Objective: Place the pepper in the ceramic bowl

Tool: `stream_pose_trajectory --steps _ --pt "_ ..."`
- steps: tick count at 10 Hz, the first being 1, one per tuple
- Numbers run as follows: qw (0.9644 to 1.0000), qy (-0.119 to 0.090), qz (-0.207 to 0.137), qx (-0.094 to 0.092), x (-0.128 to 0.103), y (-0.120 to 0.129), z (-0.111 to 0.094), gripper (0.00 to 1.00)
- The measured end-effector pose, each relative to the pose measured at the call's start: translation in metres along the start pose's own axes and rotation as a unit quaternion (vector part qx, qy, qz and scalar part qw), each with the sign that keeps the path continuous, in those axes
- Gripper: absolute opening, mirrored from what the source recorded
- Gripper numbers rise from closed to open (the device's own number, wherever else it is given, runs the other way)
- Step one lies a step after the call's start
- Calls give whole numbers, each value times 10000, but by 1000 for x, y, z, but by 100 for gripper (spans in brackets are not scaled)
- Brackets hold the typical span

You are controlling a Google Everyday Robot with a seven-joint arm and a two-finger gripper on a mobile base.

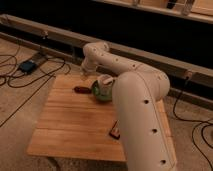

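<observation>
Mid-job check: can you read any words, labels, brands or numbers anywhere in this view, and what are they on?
No text can be read anywhere.
On the black-and-red packet on the table: any print is too blurred to read.
On the blue box left of the table: no label legible.
On the gripper, above the table's far edge by the pepper and green ceramic bowl: no markings visible.
</observation>
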Motion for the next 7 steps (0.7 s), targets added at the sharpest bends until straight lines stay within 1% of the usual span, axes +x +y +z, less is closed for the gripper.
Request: stream_pose_trajectory --steps 1,3,5,6,7 --pt "10000 14 -78 -36 0 4 1 1" --pt "9996 83 -263 -78 2 11 9 15" --pt "9991 132 -383 -91 1 14 17 35" --pt "9988 152 -452 -93 0 15 22 47" --pt "9985 180 -516 -93 0 17 26 57"
